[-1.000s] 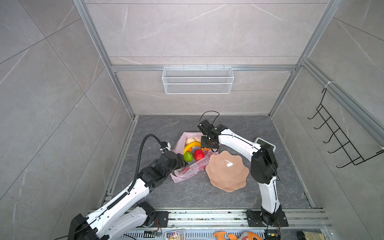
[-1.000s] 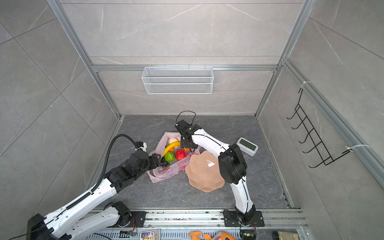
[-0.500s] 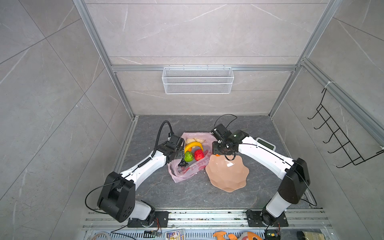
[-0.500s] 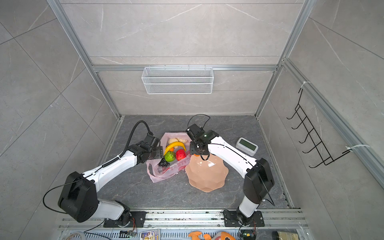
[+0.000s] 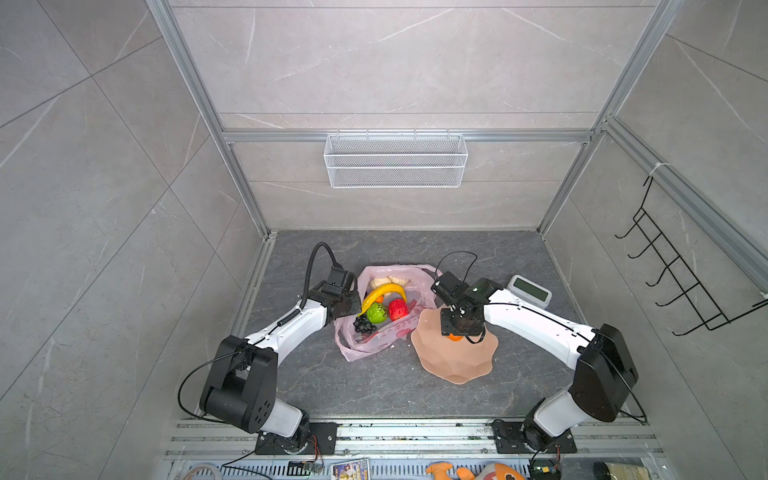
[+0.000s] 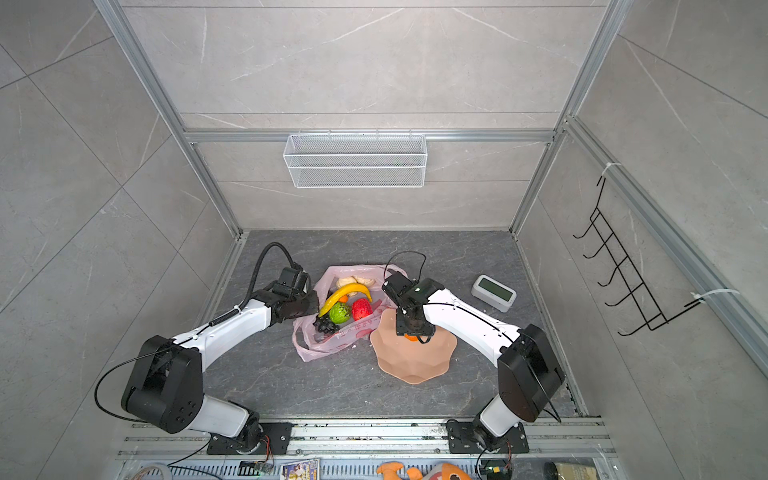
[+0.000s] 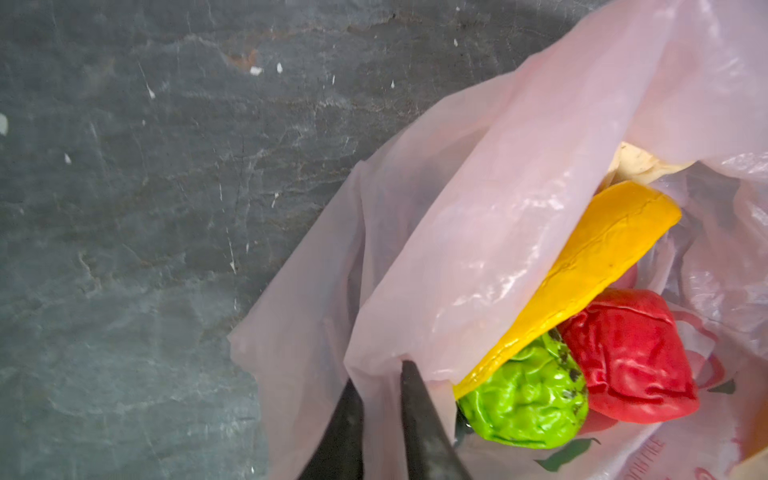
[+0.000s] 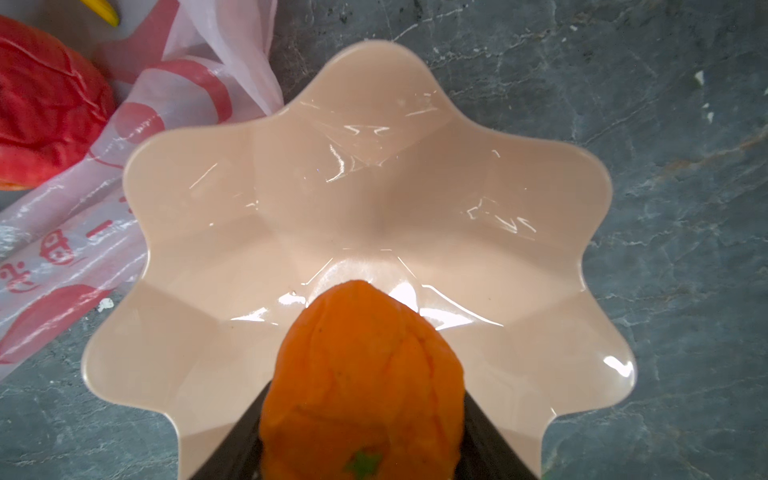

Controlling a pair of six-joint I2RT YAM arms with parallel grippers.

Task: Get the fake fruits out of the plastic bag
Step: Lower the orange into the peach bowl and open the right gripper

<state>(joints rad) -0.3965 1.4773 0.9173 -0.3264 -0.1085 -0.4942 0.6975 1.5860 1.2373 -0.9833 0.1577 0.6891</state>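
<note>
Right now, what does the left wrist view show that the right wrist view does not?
Only left wrist: the left gripper shut on the edge of the plastic bag, the green piece and a cream piece. Only right wrist: the right gripper holding a tangerine over the peach dish. Both: the bag, the red apple, the banana (only its tip in the right wrist view) and the grey table.

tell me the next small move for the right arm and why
Probably open the right gripper to drop the tangerine: it is held over the bare middle of the peach dish, while the left gripper pinches the plastic bag rim.
</note>
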